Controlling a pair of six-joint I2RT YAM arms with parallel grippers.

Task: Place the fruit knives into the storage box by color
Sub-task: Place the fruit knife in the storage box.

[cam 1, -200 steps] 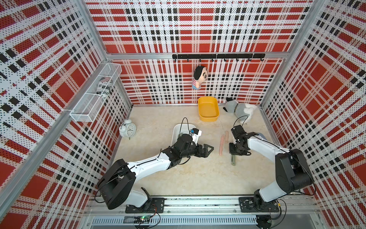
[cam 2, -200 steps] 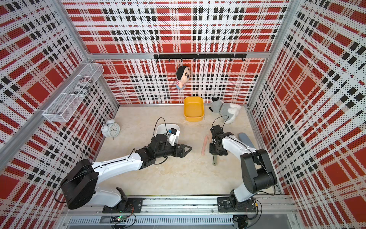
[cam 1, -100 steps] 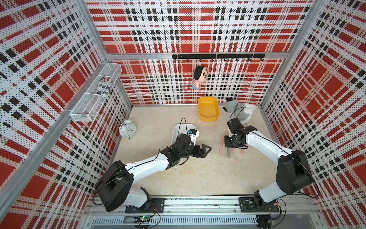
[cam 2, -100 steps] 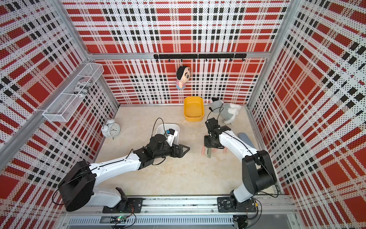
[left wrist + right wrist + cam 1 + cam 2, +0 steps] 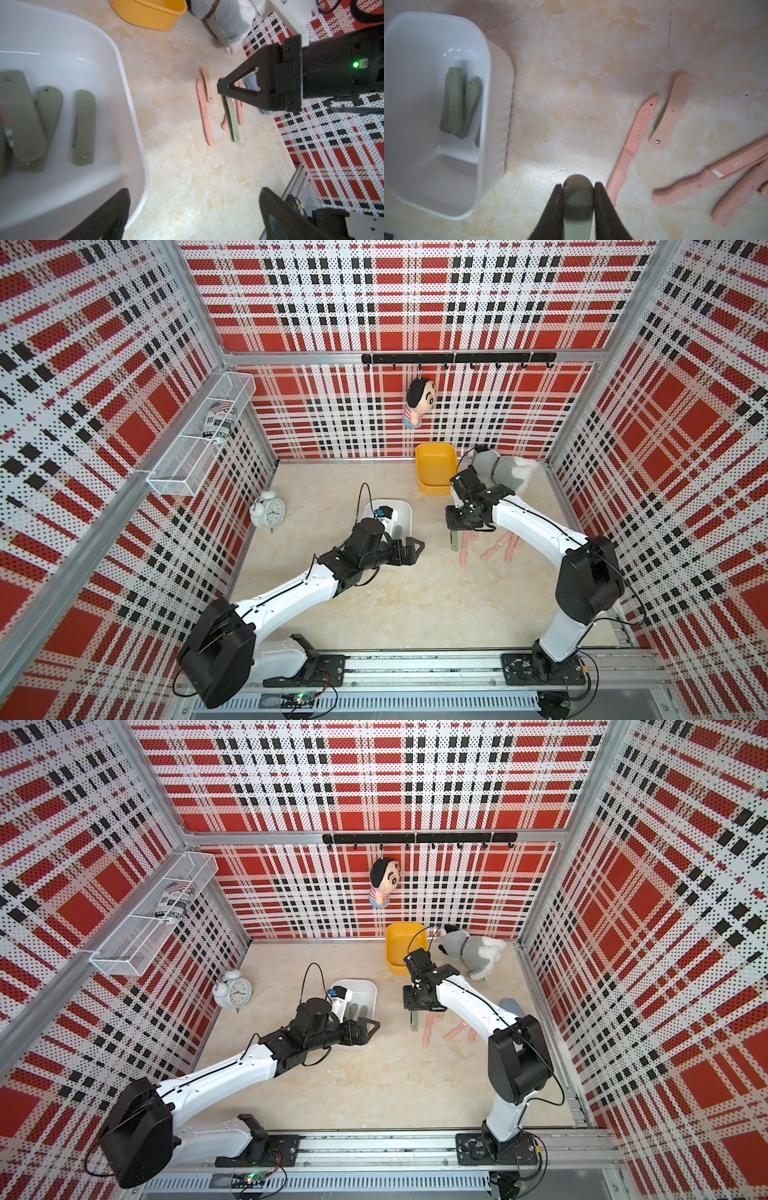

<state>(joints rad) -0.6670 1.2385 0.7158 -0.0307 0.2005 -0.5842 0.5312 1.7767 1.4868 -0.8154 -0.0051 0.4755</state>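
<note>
The right gripper (image 5: 578,186) is clamped on a green knife (image 5: 578,205), one finger (image 5: 556,209) on each narrow edge. The knife sticks out from the jaws toward the front, long axis roughly level. In both top views it shows as a short green strip (image 5: 454,541) under the gripper (image 5: 415,1006), between the white box (image 5: 402,506) and the pink knives. Its tip is clear of the table.

The left gripper (image 5: 193,190) is spread wide and holds nothing. It hovers at the near corner of the white box (image 5: 128,83), also seen in a top view (image 5: 361,1029).

One pink knife (image 5: 635,143) lies unfolded beside the held one, with raised letters reading CERAMIC and a small dark dot by its tip. No other writing can be read.

Inside the box, three green knives (image 5: 84,126) show plainly, folded and lying roughly parallel along the box's length. A sliver by the wall (image 5: 477,137) may be a fourth.

Four pink knives lie on the table: the lettered one, a folded one (image 5: 670,112) just beside it, and two unfolded ones (image 5: 708,180) slanting away, partly overlapping. A fifth cannot be confirmed.

Farther back stand a yellow tub (image 5: 434,472), a plush toy (image 5: 507,472) and an alarm clock (image 5: 269,512).
</note>
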